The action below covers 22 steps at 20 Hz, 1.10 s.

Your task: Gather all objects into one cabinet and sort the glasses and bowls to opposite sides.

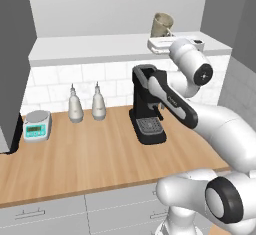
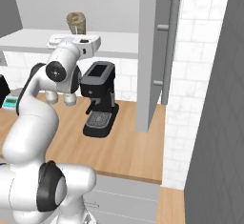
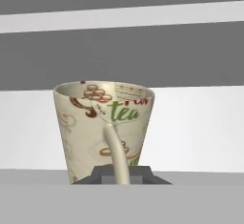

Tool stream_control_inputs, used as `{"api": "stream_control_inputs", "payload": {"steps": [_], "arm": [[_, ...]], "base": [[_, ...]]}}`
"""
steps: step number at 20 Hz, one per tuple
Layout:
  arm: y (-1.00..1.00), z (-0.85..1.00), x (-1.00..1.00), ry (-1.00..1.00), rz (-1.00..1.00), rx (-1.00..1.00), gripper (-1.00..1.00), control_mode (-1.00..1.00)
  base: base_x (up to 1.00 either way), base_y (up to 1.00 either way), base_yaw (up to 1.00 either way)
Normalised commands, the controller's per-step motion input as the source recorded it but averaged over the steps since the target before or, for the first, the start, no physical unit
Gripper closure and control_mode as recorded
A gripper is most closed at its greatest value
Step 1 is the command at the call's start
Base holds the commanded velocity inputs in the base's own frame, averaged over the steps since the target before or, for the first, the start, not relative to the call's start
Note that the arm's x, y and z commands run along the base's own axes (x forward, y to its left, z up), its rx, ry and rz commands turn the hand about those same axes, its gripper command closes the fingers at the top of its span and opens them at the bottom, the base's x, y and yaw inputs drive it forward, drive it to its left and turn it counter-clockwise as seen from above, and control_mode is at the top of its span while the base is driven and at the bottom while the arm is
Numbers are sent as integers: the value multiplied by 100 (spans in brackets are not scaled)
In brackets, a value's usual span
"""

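Observation:
A cream mug (image 3: 102, 127) printed with brown swirls and the word "tea", one of the glasses, faces me close up in the hand view. My gripper (image 3: 121, 175) is shut on its thin handle. The base views show the mug (image 1: 161, 25) (image 2: 76, 23) slightly tilted over the right part of the cabinet's white shelf board (image 1: 90, 46) (image 2: 119, 42). The hand (image 1: 161, 40) sits just below and in front of it. The hand hides the mug's base, so I cannot tell whether it rests on the board. The bowls are out of view.
A black coffee machine (image 1: 147, 104) stands on the wooden counter (image 1: 90, 154) under the shelf. Two pale bottles (image 1: 75, 105) and a small teal scale (image 1: 37, 125) are to its left. A tall grey door panel (image 2: 155, 51) with a bar handle hangs right of the shelf.

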Motion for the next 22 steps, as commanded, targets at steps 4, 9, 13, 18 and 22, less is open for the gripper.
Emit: {"api": "stream_control_inputs", "payload": {"steps": [4, 9, 13, 18, 22], "arm": [[0, 0, 0, 0, 0, 0, 100, 100], [0, 0, 0, 0, 0, 0, 100, 100], [0, 0, 0, 0, 0, 0, 100, 100], [0, 0, 0, 0, 0, 0, 100, 100], [0, 0, 0, 0, 0, 0, 100, 100]], "base": [[-49, 0, 0], [-85, -2, 0], [-86, 0, 0], [-90, 0, 0], [-95, 0, 0]]}}
